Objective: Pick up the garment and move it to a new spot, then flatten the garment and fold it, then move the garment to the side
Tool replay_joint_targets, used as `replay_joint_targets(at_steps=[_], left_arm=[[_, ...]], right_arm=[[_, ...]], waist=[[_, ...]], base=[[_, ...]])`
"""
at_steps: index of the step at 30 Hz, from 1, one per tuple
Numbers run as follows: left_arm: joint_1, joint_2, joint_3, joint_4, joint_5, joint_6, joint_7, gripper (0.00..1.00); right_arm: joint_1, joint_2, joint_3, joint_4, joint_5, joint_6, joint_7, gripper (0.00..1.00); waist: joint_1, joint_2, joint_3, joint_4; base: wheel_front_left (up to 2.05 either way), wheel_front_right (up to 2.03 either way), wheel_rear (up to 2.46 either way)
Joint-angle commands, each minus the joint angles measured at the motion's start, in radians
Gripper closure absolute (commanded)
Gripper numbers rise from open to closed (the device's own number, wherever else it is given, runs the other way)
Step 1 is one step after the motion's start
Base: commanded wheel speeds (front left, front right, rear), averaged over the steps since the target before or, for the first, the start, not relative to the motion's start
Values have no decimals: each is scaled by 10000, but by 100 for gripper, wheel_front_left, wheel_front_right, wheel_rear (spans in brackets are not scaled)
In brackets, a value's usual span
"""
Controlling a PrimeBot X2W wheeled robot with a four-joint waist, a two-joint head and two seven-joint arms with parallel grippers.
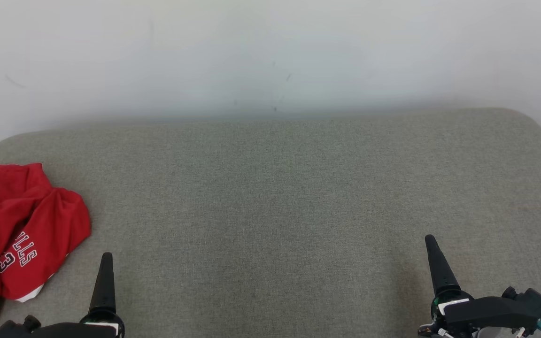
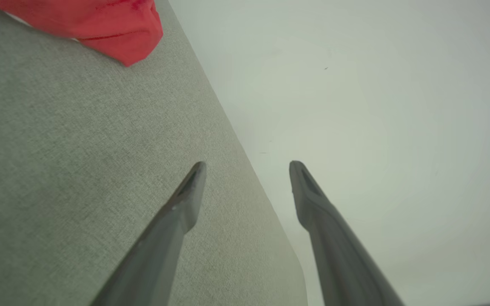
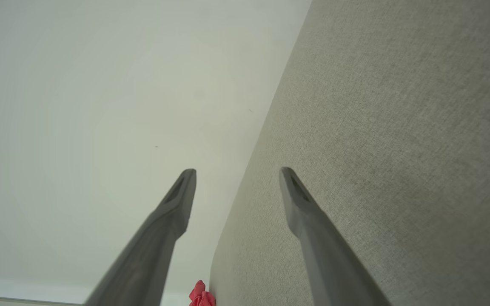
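— Red jersey lies crumpled at the left edge of the grey cushion, partly cut off by the head view's edge. What have we got free?
— Both. Our left gripper sits just right of the heap, fingers spread and empty; our right gripper is well apart on the right, also spread, empty.
— Then we should reach left with the left one, pinch a thick fold near the top, and lift until the hem clears before carrying it to the middle.
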Motion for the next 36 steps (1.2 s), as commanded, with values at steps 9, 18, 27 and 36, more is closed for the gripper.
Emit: replay_joint_targets(at_steps=[9,18,27,36], left_arm=[[73,70,-189,-412,1996,169,-421,0],[198,77,-260,-597,3682,196,-740,0],[270,100,-336,-631,5119,261,-997,0],[315,118,-441,-666,6344,318,-1268,0]], right_arm=[[9,-5,160,-352,-1835,28,-404,0],[79,-3,217,-466,-3347,31,-719,0],[141,-3,218,-526,-4899,34,-977,0],[211,-4,236,-566,-6179,37,-1246,0]], waist=[[0,-1,5,11],[0,-1,18,12],[0,-1,24,12],[0,-1,30,7]], base=[[0,0,0],[0,0,0],[0,0,0],[0,0,0]])
